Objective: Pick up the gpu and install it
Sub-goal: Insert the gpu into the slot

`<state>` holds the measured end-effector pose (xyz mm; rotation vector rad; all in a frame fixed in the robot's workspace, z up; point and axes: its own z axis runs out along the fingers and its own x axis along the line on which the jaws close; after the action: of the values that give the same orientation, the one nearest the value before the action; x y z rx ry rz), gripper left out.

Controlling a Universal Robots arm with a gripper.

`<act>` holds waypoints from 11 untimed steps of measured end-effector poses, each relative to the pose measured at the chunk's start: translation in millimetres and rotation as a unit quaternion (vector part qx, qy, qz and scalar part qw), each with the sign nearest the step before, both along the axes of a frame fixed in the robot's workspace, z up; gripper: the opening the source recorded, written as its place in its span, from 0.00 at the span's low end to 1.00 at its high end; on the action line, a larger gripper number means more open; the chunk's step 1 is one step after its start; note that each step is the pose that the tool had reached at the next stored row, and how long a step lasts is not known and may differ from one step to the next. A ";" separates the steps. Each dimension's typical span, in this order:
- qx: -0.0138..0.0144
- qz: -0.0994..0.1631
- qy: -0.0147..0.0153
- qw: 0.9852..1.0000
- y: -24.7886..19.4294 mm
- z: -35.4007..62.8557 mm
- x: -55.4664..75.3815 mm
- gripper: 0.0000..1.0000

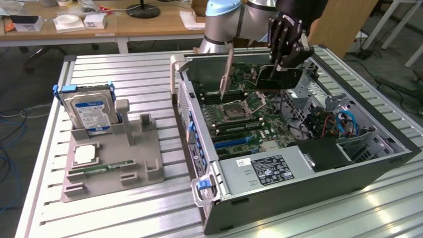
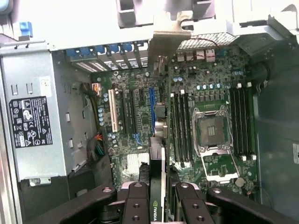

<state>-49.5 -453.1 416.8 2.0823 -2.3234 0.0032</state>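
A Universal Robots arm (image 1: 248, 25), silver-grey tubing with a pale blue joint cap (image 1: 225, 7), stands at the upper middle of the exterior view. Its gripper (image 1: 283, 67) is matte black, built of hinged bar links; the fingers (image 2: 136, 205) carry round, silver-rimmed pivot screws.

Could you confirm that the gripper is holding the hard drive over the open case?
Not quite: the gripper is holding the gpu over the open case. The wrist view shows the card edge-on in its grip. In the exterior view, the hard drive stands in the grey holder.
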 end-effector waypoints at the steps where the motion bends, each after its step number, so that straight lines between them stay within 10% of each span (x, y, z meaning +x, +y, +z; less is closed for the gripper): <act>1: 0.000 0.004 0.000 1.000 -0.1 0.0 -0.1 0.26; 11: 0.000 0.050 0.000 0.999 -0.9 0.0 -0.6 0.26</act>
<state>-50.1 -454.0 416.8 2.1959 -2.2166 0.0049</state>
